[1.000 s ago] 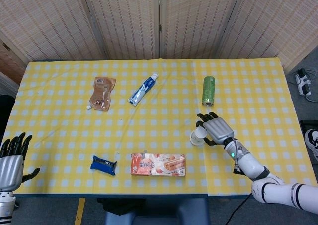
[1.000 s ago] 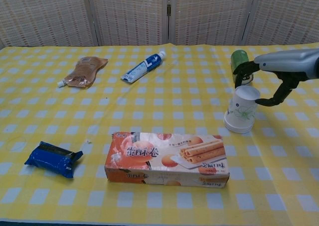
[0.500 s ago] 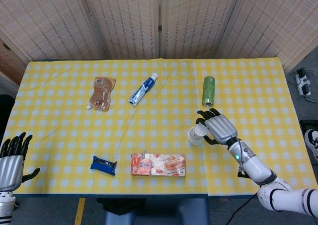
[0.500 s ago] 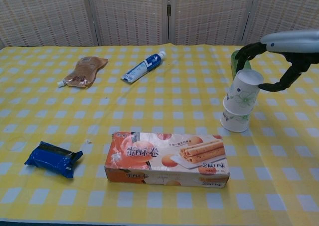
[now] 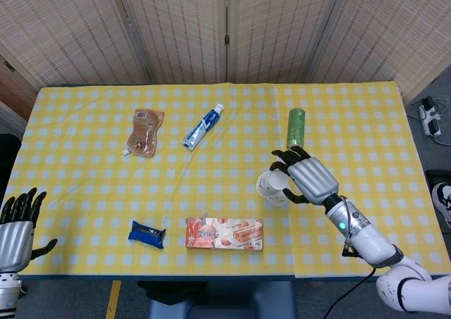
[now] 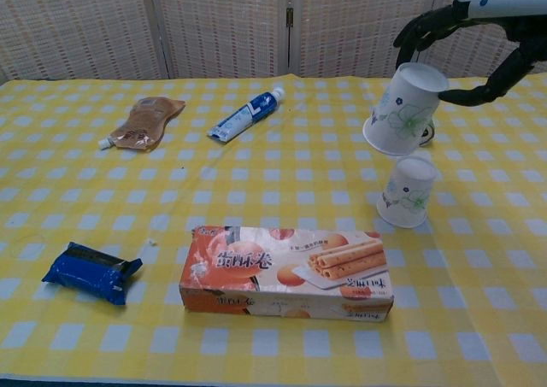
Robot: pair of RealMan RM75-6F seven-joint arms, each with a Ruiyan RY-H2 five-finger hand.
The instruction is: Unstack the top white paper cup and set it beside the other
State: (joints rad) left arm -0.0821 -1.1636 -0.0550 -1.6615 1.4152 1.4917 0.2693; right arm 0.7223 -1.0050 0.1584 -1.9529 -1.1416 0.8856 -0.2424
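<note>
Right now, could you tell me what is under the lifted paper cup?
Below the lifted cup, held by the right hand, the second paper cup stands upside down on the tablecloth; neither cup's inside is visible.

Right hand (image 6: 479, 28) holds top cup (image 6: 402, 109) above other cup (image 6: 408, 191).

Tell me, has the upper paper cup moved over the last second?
Yes. The top cup, held by the right hand, has lifted clear of the lower cup, which still stands by the biscuit box, and tilted leftward.
</note>
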